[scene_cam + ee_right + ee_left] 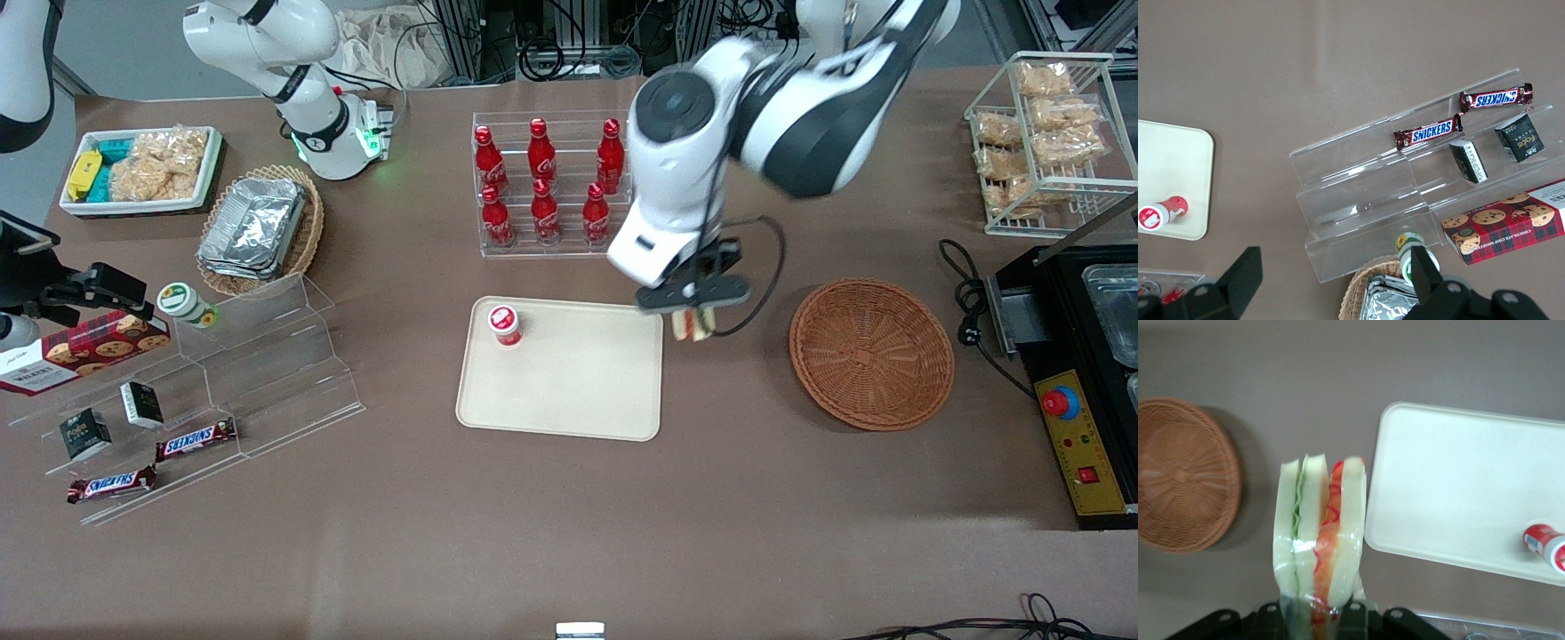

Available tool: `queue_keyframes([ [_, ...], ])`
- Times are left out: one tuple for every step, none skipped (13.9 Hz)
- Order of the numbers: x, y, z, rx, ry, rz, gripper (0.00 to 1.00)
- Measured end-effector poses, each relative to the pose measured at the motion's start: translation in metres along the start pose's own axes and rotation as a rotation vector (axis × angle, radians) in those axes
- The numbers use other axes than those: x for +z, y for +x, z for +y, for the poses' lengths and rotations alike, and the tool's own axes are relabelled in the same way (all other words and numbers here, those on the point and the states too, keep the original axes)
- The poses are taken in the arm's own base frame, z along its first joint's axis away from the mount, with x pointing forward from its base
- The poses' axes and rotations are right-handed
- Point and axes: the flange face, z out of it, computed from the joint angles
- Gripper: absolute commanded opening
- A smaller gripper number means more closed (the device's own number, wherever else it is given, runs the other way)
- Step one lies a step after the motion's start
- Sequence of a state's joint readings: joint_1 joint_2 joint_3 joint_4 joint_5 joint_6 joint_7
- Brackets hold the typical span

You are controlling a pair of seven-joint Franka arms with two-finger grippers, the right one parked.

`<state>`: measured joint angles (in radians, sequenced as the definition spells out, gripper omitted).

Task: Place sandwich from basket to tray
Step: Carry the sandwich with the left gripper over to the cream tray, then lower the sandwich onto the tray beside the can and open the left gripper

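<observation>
I take the tray (569, 391) as my reference. My gripper (693, 298) hangs just beside the tray's edge at the working arm's end, between tray and basket (871, 353), with the fingers (1353, 613) closed on the sandwich (1319, 533). The sandwich hangs clear of the table, layered edge downward, and is out of the basket but not yet over the tray.

Step in hand, in my judgement: transfer, roughly midway. The lift is done; the placing is not. The next move calls for a short sideways carry until the sandwich is over bare tray surface, then a lowering and release. I would keep clear of the small red-and-white pot (504, 324) standing on the tray near its corner nearest the bottle rack (551, 182).

Containers: the basket, well apart from the tray toward the working arm's end, shows nothing inside. The tray holds only the pot; the rest of its surface is bare.
</observation>
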<state>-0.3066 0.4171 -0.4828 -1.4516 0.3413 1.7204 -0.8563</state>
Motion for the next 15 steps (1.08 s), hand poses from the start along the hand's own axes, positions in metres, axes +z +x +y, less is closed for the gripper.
queue_keyframes([
  [0.033,0.003,0.018,0.009,0.010,0.000,0.28],
  [0.065,0.007,0.033,0.009,0.016,0.002,0.28],
  [0.096,0.011,0.045,0.010,0.014,0.002,0.28],
  [0.125,0.014,0.053,0.015,0.008,-0.006,0.28],
  [0.149,0.017,0.059,0.022,0.003,-0.013,0.28],
  [0.169,0.018,0.064,0.029,-0.002,-0.019,0.28],
  [0.184,0.018,0.068,0.035,-0.008,-0.026,0.28],
  [0.196,0.017,0.071,0.040,-0.011,-0.032,0.29],
  [0.207,0.017,0.074,0.047,-0.012,-0.033,0.32],
  [0.217,0.016,0.076,0.055,-0.008,-0.032,0.38],
  [0.227,0.014,0.079,0.062,-0.005,-0.032,0.49],
  [0.234,0.012,0.082,0.068,-0.004,-0.031,0.78],
  [0.237,0.012,0.084,0.069,-0.007,-0.028,1.00],
  [0.236,0.012,0.084,0.066,-0.009,-0.027,1.00],
  [0.234,0.014,0.084,0.058,-0.012,-0.023,1.00],
])
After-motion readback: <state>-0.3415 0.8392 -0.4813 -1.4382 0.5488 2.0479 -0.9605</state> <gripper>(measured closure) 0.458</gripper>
